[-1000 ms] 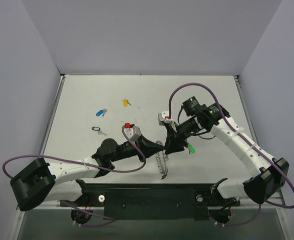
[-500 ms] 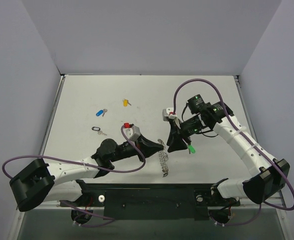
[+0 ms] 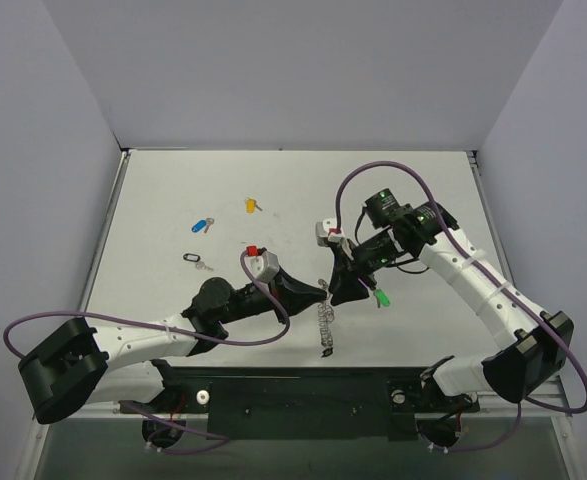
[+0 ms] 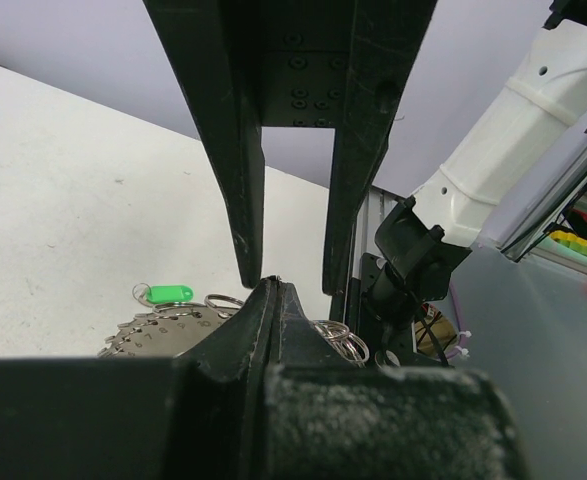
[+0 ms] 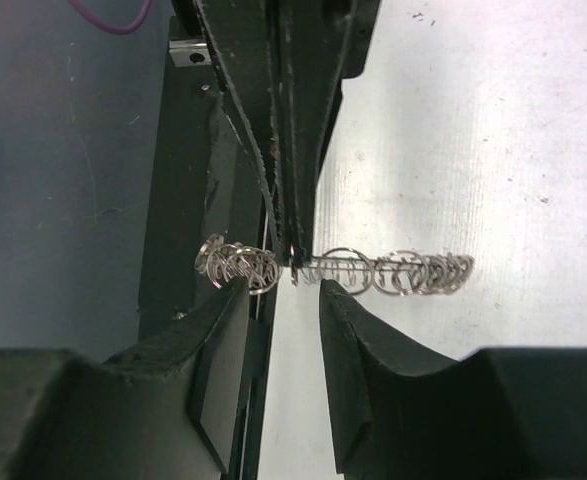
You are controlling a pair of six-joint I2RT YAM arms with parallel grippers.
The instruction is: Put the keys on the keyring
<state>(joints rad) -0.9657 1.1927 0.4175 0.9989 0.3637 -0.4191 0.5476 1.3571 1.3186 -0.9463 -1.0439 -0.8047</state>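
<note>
Pale walls (image 3: 303,70) box in a white desk (image 3: 163,190). Over its near middle the left fingers (image 5: 273,120) are pressed together on the keyring (image 5: 403,272). They pinch its rim so that the hoop stands edge-on with its wire loops free. That hold seems meant to present a loop to the other arm. Whether the lower edge touches the desk I cannot tell.

The right fingers (image 5: 358,350) are part spread and closing. They straddle the left fingertips right at the pinch, probably lining up to work on a loop.

The green key (image 3: 381,298) lies on the desk just beside the right fingers, so it looks the handiest to thread first. The blue key (image 3: 203,225), yellow key (image 3: 251,205) and black key (image 3: 193,260) lie well apart on the far left. None is on the keyring yet.
</note>
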